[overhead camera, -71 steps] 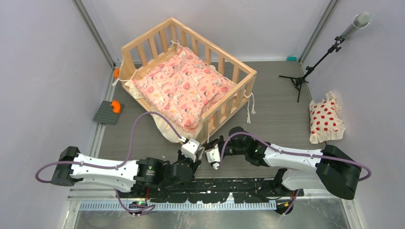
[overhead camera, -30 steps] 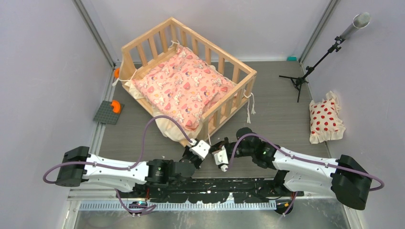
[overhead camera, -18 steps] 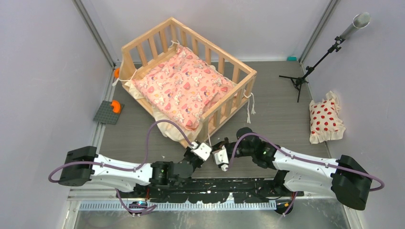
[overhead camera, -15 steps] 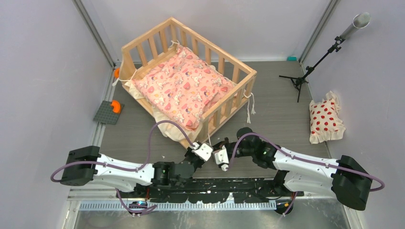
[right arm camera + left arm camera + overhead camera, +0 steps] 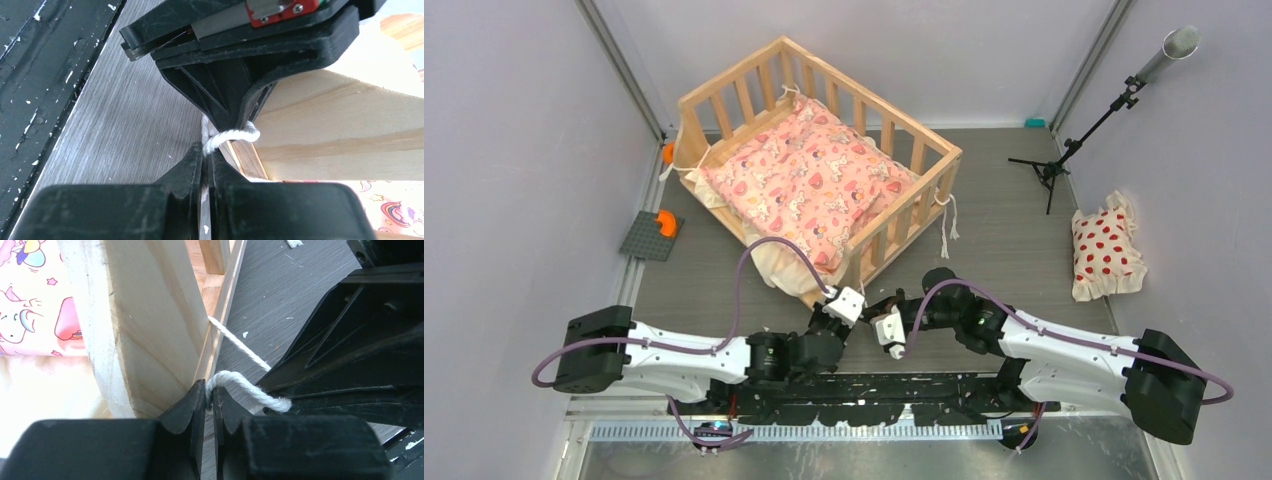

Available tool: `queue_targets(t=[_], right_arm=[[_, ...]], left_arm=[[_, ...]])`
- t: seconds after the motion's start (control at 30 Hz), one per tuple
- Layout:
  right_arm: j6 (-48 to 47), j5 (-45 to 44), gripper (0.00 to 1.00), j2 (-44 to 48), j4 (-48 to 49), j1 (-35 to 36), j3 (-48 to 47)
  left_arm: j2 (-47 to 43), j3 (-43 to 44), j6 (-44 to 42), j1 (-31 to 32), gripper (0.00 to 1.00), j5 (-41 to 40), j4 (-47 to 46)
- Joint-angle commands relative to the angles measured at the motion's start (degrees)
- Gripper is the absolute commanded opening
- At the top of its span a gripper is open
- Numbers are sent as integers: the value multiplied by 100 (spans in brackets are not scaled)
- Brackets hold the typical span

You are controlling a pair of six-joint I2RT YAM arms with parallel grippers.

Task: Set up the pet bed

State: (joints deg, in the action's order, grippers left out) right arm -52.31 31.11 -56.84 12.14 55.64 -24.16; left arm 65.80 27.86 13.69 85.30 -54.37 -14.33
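Beside the slatted pale-wood pet bed (image 5: 150, 325), twisted white cord (image 5: 235, 379) loops.

The pet bed (image 5: 150, 325) is pale bare wood, its post rough-sawn with open grain. At its four o'clock the cord (image 5: 232, 376) is twisted white fibre. The cushion (image 5: 25, 290) is printed cloth, the table (image 5: 280, 295) matt grey woodgrain.

- table (image 5: 1004, 230): grey wood-grain top
- pet bed (image 5: 874, 99): far side, angled
- red-dotted pillow (image 5: 1106, 250): right edge
- black tripod stand (image 5: 1054, 168): far right
- grey plate (image 5: 646, 240) carrying orange piece (image 5: 665, 223): left edge
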Motion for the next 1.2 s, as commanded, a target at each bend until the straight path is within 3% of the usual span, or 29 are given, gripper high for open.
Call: queue_targets(t=[0.0, 0.2, 0.37, 1.17], right_arm=[[204, 442, 1, 152, -177, 41, 59], [204, 441, 1, 139, -169, 36, 50], [200, 431, 1, 126, -173, 43, 50], [222, 431, 1, 6, -177, 41, -27]], left_arm=[[-190, 351, 550, -15, 15, 37, 683], [-259, 605, 723, -17, 29, 184, 1224], [-429, 668, 811, -15, 34, 306, 1562], [-1516, 603, 830, -15, 36, 873, 2633]])
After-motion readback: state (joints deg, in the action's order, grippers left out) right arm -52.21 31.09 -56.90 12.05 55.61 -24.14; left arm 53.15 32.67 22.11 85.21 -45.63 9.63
